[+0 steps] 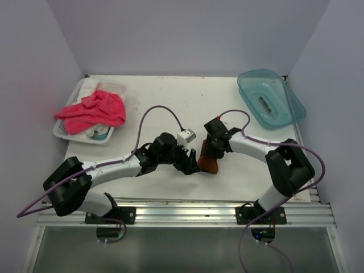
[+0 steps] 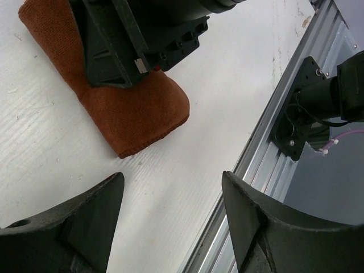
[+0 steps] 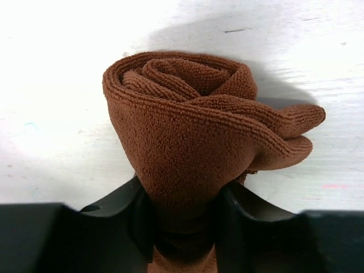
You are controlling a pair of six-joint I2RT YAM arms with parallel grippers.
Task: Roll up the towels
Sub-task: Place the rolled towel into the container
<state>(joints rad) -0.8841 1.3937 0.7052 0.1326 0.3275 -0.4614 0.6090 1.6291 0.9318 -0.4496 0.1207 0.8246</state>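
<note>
rust-brown towel (image 3: 187, 131) lay folded into a loose, bunched strip, at the table (image 1: 170, 96) front middle | long axis seemingly ran near-to-far, half hidden overhead | right gripper (image 3: 183, 216) clamped across the strip | left gripper (image 2: 170, 222) stood wide apart, empty, just beside it | pink-red towel (image 1: 94, 109) sat crumpled in the white basket (image 1: 62, 129), far left

Pale lavender walls (image 1: 187, 34) enclose a white table (image 1: 170, 96) edged by an aluminium rail (image 1: 187, 209).
</note>
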